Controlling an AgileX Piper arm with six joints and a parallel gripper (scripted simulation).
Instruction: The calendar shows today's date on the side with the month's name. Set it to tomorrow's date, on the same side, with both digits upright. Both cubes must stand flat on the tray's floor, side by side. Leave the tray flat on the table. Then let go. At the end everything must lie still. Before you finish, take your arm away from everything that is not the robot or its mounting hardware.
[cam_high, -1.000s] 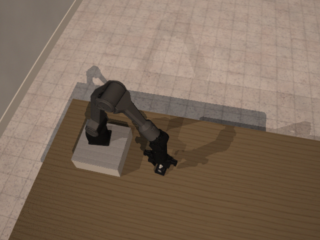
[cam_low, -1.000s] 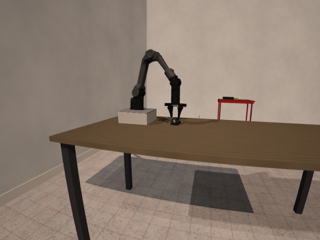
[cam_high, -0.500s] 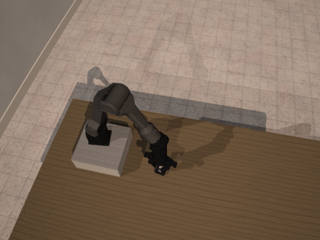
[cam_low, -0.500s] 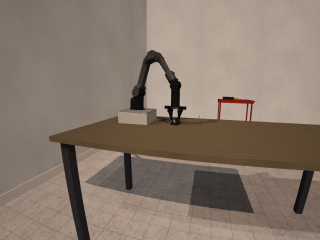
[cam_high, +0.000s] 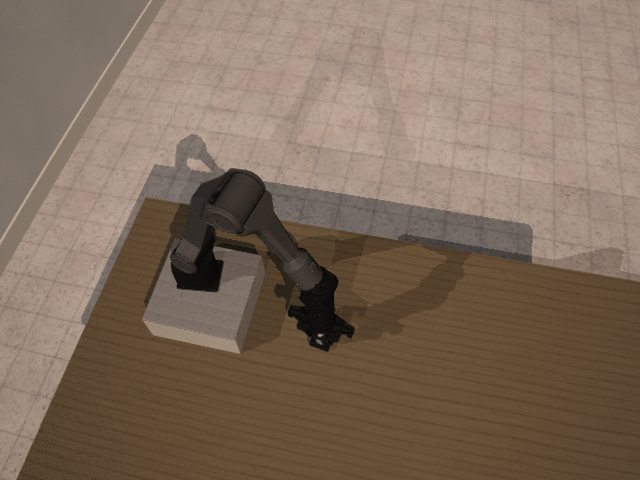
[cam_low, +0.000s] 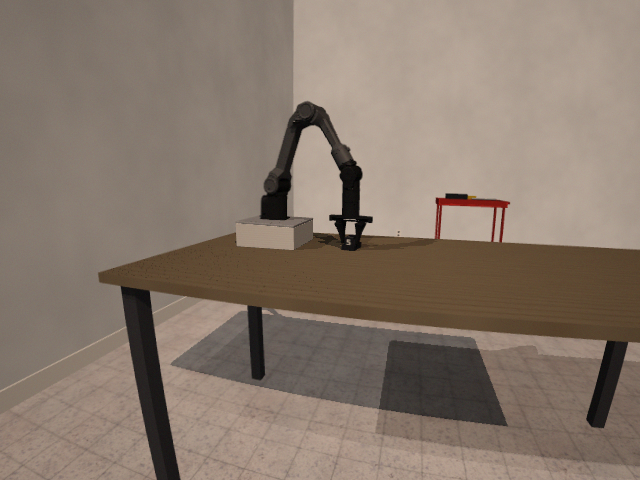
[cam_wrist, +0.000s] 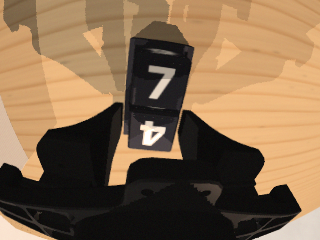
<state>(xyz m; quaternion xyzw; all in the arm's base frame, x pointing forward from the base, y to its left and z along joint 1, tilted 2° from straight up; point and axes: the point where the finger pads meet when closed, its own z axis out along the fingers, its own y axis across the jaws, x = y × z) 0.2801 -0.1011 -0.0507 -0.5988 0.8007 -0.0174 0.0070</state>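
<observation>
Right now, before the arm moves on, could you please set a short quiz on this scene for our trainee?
1. True or false: the dark cube stands on the red side table.
2. In the wrist view, which digit shows on the cube's face farther from the camera? A) 7 B) 2 C) 9
3. Fill in: the tool, with a finger on either side of the cube, is ____ (open or shut).

Key: 1 false, it is on the wooden table; 2 A; 3 open.
</observation>
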